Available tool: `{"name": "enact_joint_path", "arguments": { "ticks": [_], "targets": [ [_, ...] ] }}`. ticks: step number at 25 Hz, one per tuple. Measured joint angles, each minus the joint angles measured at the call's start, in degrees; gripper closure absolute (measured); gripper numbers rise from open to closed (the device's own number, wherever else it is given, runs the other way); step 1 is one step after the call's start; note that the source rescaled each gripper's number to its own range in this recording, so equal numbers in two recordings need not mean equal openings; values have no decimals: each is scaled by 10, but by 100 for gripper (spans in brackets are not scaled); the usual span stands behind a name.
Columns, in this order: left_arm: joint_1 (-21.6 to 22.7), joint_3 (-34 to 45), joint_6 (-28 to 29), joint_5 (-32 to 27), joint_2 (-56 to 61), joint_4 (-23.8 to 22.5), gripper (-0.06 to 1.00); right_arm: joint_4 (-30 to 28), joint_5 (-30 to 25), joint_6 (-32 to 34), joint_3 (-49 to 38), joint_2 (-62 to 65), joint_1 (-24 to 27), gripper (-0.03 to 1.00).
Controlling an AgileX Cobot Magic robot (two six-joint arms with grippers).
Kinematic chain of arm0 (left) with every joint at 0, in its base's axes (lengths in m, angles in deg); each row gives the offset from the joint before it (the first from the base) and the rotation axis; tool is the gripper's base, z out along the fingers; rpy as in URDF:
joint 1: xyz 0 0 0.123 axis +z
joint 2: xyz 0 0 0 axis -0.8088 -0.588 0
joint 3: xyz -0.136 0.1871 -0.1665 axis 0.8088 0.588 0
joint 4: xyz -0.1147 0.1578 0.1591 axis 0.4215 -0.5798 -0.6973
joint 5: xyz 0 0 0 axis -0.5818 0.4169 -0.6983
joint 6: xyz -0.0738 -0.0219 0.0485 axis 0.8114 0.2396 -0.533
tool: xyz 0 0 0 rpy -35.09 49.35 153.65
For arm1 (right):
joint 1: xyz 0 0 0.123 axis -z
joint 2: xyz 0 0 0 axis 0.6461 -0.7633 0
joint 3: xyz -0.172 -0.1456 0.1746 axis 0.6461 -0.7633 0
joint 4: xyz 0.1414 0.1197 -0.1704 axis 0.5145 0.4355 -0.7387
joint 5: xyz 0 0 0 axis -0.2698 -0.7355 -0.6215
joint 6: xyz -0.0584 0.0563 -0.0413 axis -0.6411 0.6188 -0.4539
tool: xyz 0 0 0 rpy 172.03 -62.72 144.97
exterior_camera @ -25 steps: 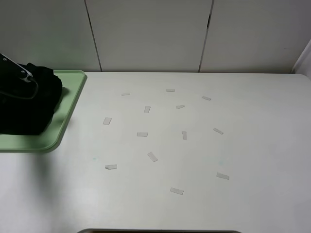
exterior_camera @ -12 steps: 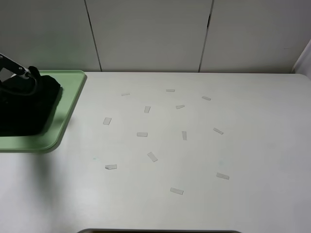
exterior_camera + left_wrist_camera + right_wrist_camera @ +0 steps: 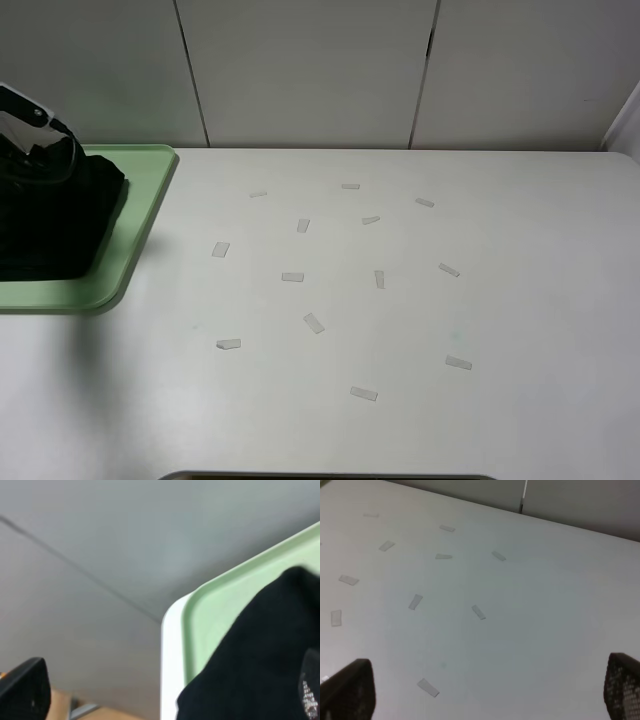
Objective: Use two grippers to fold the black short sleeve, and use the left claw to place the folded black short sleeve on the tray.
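Left claw [image 3: 35,140] released, jaws spread wide, sitting right over the folded black short sleeve [image 3: 50,225] on the tray [image 3: 140,215].

Left wrist view: one fingertip [image 3: 25,690] at each edge of frame, nothing between them; shirt [image 3: 255,665] bunched just below the claw, lying inside the pale-green tray [image 3: 210,610] near its rounded corner. From the high view, whether the claw touches the cloth can't be told, black on black. The shirt lies as a compact block in the tray's far part. Right gripper [image 3: 490,695] is also spread, both fingertips [image 3: 347,690] apart with nothing held, above bare white table [image 3: 520,300] well away from the tray. Small tape strips [image 3: 314,322] are scattered on the table below and ahead of it.
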Motion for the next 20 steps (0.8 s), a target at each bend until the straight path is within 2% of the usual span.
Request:
{"name": "enact_joint_path", "arguments": {
  "ticks": [7,10,15,20],
  "targets": [
    [-36,1,5,-17,67,-13,-6,0,0,0,0,0,0,-3],
    [-49,1,7,-55,125,-14,-6,0,0,0,0,0,0,-3],
    [-63,1,50,-226,239,-14,-6,0,0,0,0,0,0,-3],
    [-63,1,203,-417,312,-14,-6,0,0,0,0,0,0,-3]
  ]
}}
